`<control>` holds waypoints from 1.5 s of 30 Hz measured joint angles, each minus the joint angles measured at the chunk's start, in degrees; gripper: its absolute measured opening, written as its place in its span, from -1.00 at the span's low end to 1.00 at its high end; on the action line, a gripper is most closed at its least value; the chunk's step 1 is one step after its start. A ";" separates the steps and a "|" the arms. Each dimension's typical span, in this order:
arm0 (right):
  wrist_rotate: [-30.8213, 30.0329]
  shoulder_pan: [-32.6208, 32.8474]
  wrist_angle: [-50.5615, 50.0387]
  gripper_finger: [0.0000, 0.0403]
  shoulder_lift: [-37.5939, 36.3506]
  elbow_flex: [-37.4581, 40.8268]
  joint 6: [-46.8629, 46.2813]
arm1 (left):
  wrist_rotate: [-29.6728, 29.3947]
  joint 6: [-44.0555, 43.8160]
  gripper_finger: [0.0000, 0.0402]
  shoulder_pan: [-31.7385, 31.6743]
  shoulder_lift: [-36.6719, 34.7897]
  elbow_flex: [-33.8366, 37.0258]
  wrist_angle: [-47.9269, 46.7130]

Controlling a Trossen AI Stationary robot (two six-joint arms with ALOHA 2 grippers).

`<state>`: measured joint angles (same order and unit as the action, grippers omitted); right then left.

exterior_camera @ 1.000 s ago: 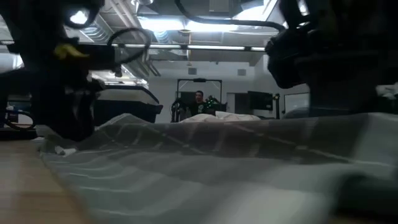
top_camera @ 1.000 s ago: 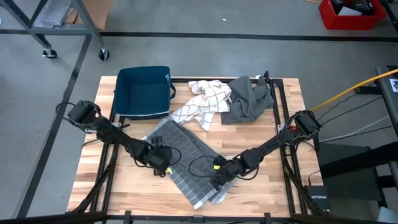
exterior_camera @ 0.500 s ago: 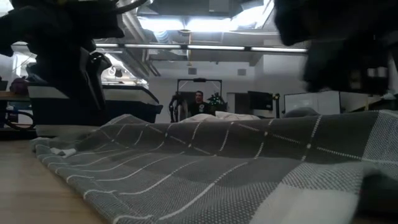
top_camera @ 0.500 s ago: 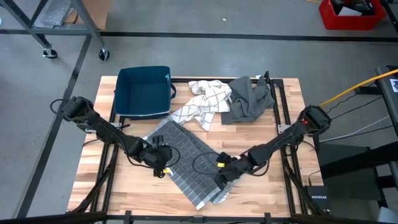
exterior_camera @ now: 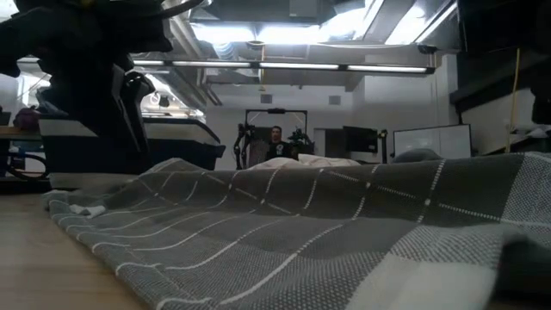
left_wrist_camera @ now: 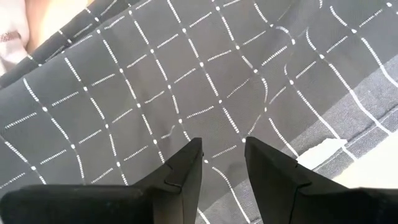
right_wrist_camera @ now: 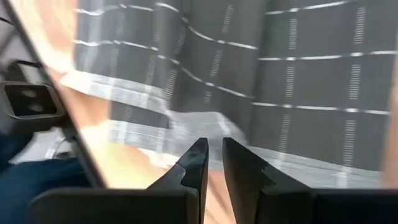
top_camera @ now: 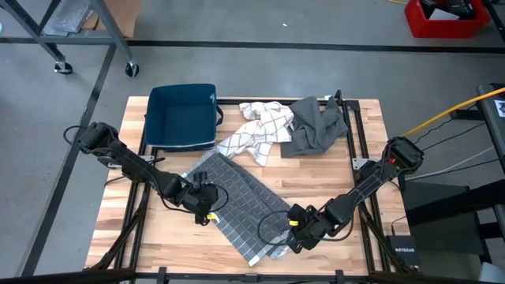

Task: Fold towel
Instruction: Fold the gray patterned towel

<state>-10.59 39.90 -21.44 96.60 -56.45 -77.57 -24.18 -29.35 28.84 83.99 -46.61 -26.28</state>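
A grey checked towel (top_camera: 237, 205) lies folded and flat on the wooden table, slanting from centre toward the near edge; it fills the low view's foreground (exterior_camera: 327, 241). My left gripper (top_camera: 202, 202) hangs open just above the towel's left edge, its fingers over the checked cloth (left_wrist_camera: 186, 93) with nothing between them. My right gripper (top_camera: 295, 235) hovers beside the towel's near right corner, over its pale border (right_wrist_camera: 186, 130) and bare wood. Its fingers are shut to a narrow slit, with nothing between them.
A blue bin (top_camera: 183, 116) stands at the far left. Beside it a white checked towel (top_camera: 260, 130) and a dark grey cloth (top_camera: 316, 126) lie crumpled at the far edge. Bare wood shows right of the towel. A person (exterior_camera: 274, 138) stands far behind the table.
My right gripper has lifted off the towel's right part and gone toward the table's right and near edges, rolling as it went. My left gripper has risen a little off the towel's left edge. The towel stays flat where it was.
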 joint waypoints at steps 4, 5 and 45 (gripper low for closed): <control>0.02 -0.13 0.66 -0.74 0.02 0.02 4.51 | 0.00 -0.80 -0.43 0.00 -0.02 0.00 0.00; 0.00 -0.13 1.47 -0.74 0.02 0.02 5.35 | 0.00 -0.80 -0.43 0.00 -0.02 0.00 0.02; 1.11 -0.11 3.99 -0.74 0.04 0.02 57.40 | -0.04 -5.19 -0.43 0.00 -0.09 -0.07 -0.01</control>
<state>-9.47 39.79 -17.45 96.64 -56.42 -20.17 -24.23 -34.54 28.84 83.90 -46.68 -26.30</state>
